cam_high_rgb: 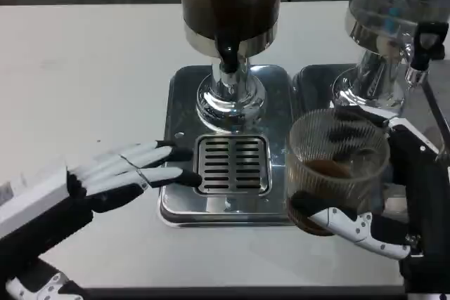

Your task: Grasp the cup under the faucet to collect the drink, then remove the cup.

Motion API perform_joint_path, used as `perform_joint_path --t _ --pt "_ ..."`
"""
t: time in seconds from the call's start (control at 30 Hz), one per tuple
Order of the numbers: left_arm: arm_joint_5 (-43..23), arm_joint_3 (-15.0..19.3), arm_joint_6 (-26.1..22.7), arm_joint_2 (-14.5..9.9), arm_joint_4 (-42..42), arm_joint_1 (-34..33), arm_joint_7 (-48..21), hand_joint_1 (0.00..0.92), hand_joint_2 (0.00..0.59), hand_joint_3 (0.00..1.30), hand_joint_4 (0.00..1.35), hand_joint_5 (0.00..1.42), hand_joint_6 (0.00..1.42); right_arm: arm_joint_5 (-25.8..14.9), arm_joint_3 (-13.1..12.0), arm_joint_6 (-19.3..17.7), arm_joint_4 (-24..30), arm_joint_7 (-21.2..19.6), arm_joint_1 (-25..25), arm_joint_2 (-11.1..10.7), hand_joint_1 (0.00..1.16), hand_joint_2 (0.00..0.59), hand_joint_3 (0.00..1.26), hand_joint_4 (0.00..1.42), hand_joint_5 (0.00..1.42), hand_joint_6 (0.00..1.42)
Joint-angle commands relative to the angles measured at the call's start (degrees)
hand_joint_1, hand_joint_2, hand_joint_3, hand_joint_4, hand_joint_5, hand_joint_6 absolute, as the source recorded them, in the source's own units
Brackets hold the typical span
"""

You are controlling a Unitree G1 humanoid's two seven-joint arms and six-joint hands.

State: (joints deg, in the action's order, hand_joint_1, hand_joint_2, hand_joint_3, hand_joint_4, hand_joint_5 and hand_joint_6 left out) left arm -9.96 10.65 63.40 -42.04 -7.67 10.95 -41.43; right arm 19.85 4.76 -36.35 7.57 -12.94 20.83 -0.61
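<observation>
A clear ribbed glass cup (336, 166) with a little brown drink at its bottom is held by my right hand (394, 201), fingers wrapped around its base and far side. It is to the right of the slotted drip grate (233, 164), away from the black faucet (228, 55) of the dark-drink dispenser (230, 5). My left hand (119, 177) hovers flat with fingers stretched out, fingertips above the left edge of the steel drip tray (184, 89), holding nothing.
A second dispenser (390, 12) with a clear tank and black tap stands at the back right on its own tray (313, 82). The white table (84, 82) stretches to the left. The table's front edge lies just below the hands.
</observation>
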Motion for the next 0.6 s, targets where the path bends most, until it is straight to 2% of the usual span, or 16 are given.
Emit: perform_joint_path --t 0.03,0.6 --pt "0.0 0.0 1.1 -0.9 0.0 1.0 1.1 0.0 0.011 0.21 0.05 0.04 0.09 -0.7 -0.3 -0.7 1.7 -0.3 -0.6 0.3 1.04 0.051 0.86 1.03 1.13 1.42" --pt "0.6 0.1 0.8 -0.9 -0.6 1.6 1.9 0.0 0.011 0.21 0.06 0.04 0.09 -0.9 -0.5 -0.3 1.9 -0.2 -0.6 0.3 1.04 0.059 0.87 1.03 1.15 1.42"
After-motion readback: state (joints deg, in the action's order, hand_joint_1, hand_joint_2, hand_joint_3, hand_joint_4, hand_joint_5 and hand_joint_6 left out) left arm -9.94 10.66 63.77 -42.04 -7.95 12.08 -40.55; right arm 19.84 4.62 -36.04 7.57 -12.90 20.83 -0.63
